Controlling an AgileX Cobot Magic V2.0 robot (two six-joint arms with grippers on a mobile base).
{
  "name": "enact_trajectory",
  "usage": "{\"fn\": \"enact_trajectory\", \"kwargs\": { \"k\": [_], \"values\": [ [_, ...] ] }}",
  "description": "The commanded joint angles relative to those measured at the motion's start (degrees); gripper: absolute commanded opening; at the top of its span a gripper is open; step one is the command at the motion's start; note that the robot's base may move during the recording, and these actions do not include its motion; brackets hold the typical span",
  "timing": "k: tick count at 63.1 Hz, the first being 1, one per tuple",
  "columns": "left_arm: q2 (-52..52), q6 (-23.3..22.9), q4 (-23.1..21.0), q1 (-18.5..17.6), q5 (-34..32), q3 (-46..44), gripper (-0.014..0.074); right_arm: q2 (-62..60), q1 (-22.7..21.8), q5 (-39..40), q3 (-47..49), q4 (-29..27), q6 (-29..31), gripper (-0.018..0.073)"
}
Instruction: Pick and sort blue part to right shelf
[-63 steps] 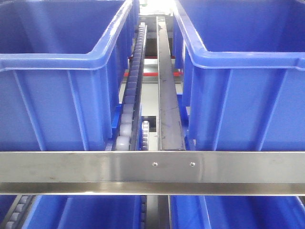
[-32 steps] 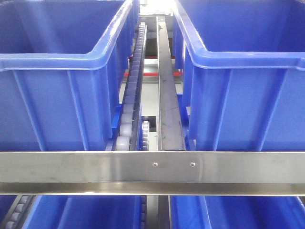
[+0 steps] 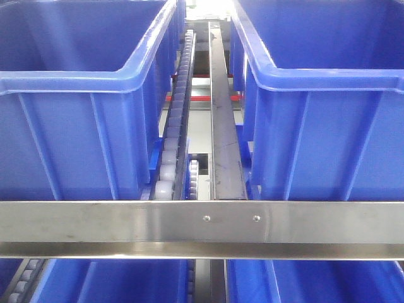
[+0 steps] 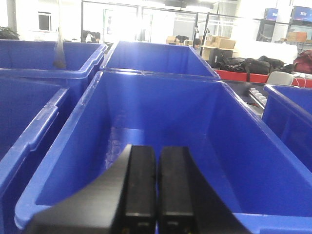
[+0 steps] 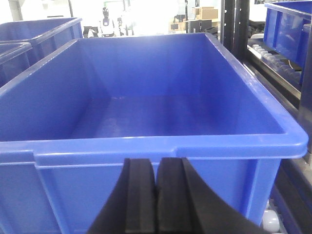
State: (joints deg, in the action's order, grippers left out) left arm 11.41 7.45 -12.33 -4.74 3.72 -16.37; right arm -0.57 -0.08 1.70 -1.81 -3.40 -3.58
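Right wrist view: right pincer closed, level before blue bin.

Front view faces rack — wrists overlook bins.

Your way in is from above; both upper bins stand open-topped; the steel front bar blocks the front; between the bins only a narrow gap holds the roller rail and a steel strip.
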Motion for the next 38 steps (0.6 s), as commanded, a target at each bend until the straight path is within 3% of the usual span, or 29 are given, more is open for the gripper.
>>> {"fn": "enact_trajectory", "kwargs": {
  "k": [1, 38],
  "values": [
    [0.52, -0.35, -0.57, 0.09, -4.46, -1.42, 0.0125, -1.28, -0.27, 4.62, 1.26, 0.63, -0.16, 0.0057],
    [0.52, -0.35, -0.57, 0.09, -4.46, -1.42, 0.0125, -1.28, -0.27, 4.62, 1.26, 0.63, -0.16, 0.0057]
  ]
}}
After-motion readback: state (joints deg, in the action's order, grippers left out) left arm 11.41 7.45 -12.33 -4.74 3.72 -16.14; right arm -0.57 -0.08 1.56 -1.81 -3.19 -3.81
